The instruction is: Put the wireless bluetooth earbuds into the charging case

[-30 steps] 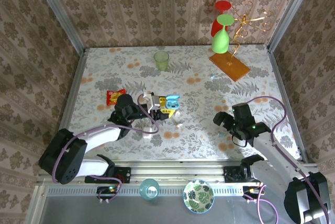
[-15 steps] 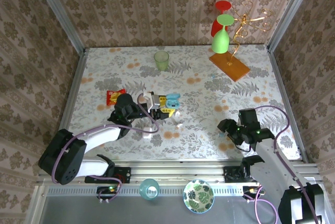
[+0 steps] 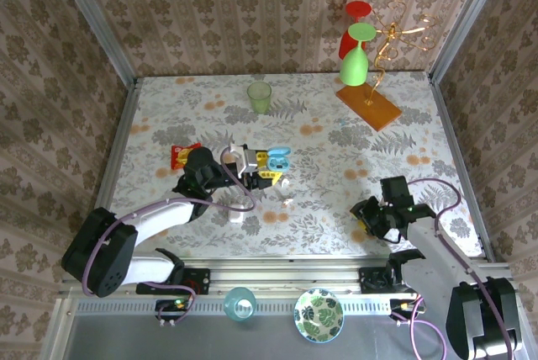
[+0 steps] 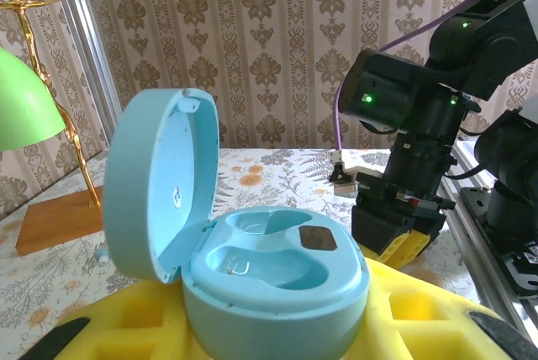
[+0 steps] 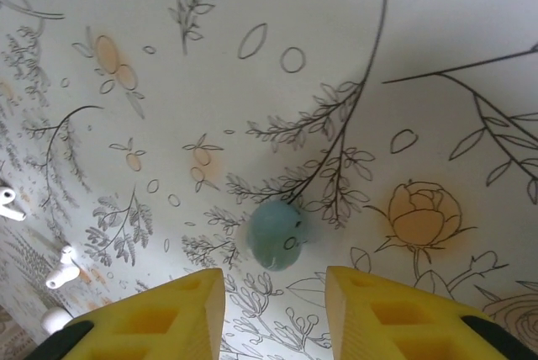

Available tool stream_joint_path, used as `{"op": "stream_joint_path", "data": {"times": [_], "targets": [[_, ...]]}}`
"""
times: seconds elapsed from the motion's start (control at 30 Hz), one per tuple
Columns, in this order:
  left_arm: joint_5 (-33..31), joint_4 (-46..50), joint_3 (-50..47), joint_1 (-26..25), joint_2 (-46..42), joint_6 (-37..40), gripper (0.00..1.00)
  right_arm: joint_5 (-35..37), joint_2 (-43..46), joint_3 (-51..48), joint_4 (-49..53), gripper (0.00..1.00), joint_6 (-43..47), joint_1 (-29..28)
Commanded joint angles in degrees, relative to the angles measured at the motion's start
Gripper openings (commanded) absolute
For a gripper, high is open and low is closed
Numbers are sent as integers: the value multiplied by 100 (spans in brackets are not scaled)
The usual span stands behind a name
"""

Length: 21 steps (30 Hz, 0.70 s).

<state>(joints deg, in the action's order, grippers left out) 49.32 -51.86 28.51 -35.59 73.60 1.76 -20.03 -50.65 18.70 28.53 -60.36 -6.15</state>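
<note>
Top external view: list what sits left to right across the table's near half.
Red snack packet → left tool, gripping the open light blue case → right tool.

My charging case (image 4: 269,267) is a light blue, rounded, pebble-like shell. Its lid stands hinged open, near upright, on the left side in the left wrist view. The base sits level, with both moulded wells exposed. In the top view the case is nearer than the green cup (image 3: 260,97), slightly to its right. One earbud (image 5: 273,234), a small pale blue rounded piece, lies loose on the table (image 5: 378,57), well apart from the cup, to its near right.
</note>
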Motion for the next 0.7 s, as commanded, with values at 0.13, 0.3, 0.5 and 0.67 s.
{"op": "stream_joint_path", "data": {"times": [0.13,0.3,0.5,0.67], "targets": [[114,35,78,-9,-198,113,26,-3,-264,-86,-321,32,-177,53],[98,48,40,-9,-254,113,27,60,-348,-94,-431,29,-156,96],[87,62,32,-9,-267,130,26,96,-503,-146,-492,26,-81,121],[81,36,32,-6,-241,133,26,113,-653,-164,-592,23,-14,123]]}}
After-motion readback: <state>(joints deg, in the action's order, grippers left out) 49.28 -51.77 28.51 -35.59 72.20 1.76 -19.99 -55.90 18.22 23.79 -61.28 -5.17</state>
